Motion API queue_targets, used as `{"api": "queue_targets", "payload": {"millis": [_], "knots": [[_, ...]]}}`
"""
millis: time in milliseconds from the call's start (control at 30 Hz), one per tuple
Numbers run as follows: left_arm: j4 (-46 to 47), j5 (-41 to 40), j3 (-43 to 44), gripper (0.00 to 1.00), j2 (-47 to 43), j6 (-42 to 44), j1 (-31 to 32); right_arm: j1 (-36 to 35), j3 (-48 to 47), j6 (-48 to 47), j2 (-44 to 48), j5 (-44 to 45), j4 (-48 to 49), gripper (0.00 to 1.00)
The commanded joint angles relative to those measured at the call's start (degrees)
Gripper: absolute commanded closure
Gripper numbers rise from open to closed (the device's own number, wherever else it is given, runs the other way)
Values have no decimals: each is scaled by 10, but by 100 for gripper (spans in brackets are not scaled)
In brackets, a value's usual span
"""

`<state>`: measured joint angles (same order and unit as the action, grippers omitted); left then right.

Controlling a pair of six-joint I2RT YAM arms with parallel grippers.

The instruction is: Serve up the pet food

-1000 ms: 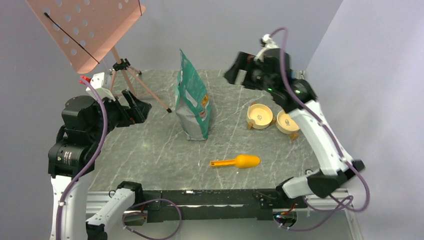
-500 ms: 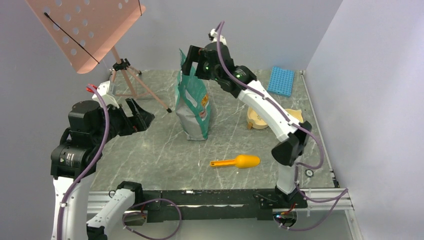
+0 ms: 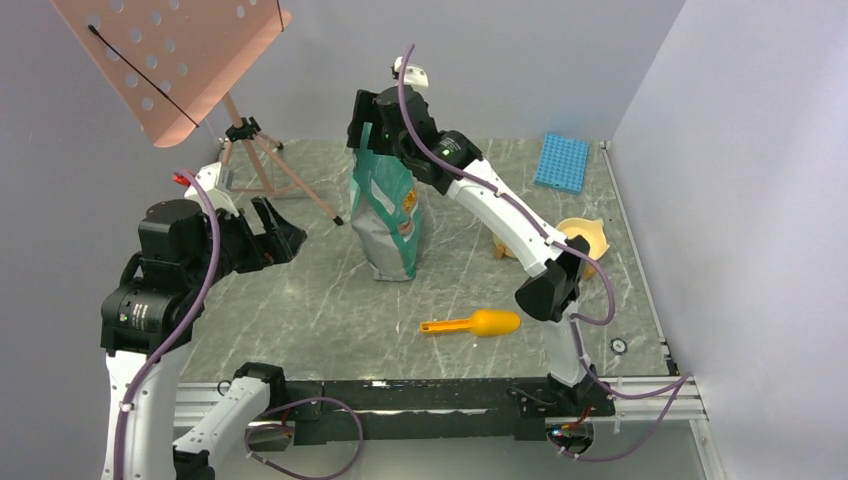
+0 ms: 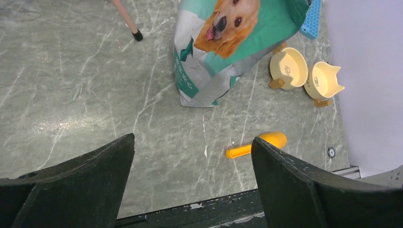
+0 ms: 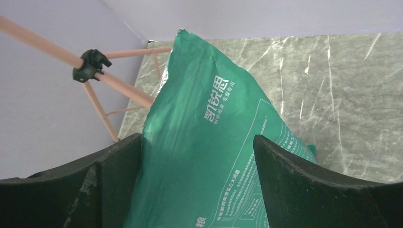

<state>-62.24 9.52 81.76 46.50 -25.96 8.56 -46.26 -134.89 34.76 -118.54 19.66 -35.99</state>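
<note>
Pet food pellets are not visible anywhere; whether they are inside the green-silver dog bag [image 3: 385,215] cannot be told. Left of the bag, the left gripper [image 3: 285,230] hangs spread wide and empty. The right gripper [image 5: 197,137], also spread, straddles the bag's top edge. Right of the bag, the right arm partly hides two cream bowls [image 4: 287,69] in the top view.

— What is entered at the middle of the table [image 3: 300,300]?
— A bag [image 3: 385,215], stood upright. The right gripper [image 5: 197,140] is set over its top edge, one finger on either side.
— Before the bag?
— A scoop [image 3: 475,323], laid toward the near edge, right of the middle.
— Toward the right edge?
— An inner bowl [image 4: 288,70] and an outer bowl [image 4: 324,80], side by side. A rack [image 3: 560,162] is listed behind them, at the far right corner.
— Far left corner?
— A tripod stand [image 3: 243,130].
</note>
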Motion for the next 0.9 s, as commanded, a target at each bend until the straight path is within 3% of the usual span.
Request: {"api": "queue_targets", "payload": {"millis": [0,200,333,500,667,867], "knots": [[1,-22,13,5,-9,8,-2,-5,-17,-22,-9,43,-2,12],[6,-16,9,5,-11,8,-3,-17,-32,-44,-12,59,-18,27],[8,-15,9,5,-10,5,-2,-30,-17,-68,6,73,-21,42],[23,26,22,6,22,-45,-2,-29,14,-61,46,57,-19,75],[73,120,46,10,75,-100,-2,-10,83,-39,99,-44,19,100],[226,184,7,12,107,-230,-2,48,117,17,134,-232,38,100]]}}
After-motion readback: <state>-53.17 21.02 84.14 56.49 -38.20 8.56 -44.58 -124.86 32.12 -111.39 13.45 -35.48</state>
